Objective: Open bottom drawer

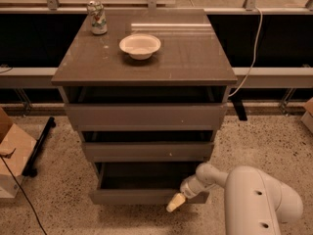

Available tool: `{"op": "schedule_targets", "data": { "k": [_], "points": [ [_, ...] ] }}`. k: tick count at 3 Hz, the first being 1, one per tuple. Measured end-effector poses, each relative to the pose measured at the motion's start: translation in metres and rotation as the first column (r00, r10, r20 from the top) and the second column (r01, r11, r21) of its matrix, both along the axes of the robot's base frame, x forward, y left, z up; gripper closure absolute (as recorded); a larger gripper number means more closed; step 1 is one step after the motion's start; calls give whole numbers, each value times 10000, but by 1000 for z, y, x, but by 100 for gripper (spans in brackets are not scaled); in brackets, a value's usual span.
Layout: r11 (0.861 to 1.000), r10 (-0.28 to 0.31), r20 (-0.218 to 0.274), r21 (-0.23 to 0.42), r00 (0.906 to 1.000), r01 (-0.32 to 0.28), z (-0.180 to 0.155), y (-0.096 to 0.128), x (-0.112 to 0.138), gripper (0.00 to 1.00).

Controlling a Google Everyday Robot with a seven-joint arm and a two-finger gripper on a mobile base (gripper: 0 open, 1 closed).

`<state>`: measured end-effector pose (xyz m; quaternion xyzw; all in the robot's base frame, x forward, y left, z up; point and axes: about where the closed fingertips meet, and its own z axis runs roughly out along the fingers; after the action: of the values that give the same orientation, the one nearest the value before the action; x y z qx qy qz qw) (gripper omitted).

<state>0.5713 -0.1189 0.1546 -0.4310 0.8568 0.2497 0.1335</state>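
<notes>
The grey-brown cabinet has three drawers. The bottom drawer is the lowest one; it is pulled out toward me and its dark shallow interior shows. Its plain front runs along the floor. My gripper sits at the right part of that front's top edge, at the end of my white arm, with its pale yellowish tip over the front panel. The middle drawer and the top drawer also stand a little way out.
A white bowl and a can stand on the cabinet top. A cardboard box lies at the left on the speckled floor, beside a black bar. A white cable hangs at the right.
</notes>
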Motion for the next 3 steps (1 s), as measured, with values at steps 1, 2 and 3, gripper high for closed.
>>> {"op": "schedule_targets", "data": {
  "k": [1,2,3],
  "points": [
    [10000,0,-4,1,10000,0,0,0,0,0],
    [9998,3,-840,192,9965,13,-6,-3,-48,0],
    [9998,3,-840,192,9965,13,-5,-3,-46,0]
  ]
}}
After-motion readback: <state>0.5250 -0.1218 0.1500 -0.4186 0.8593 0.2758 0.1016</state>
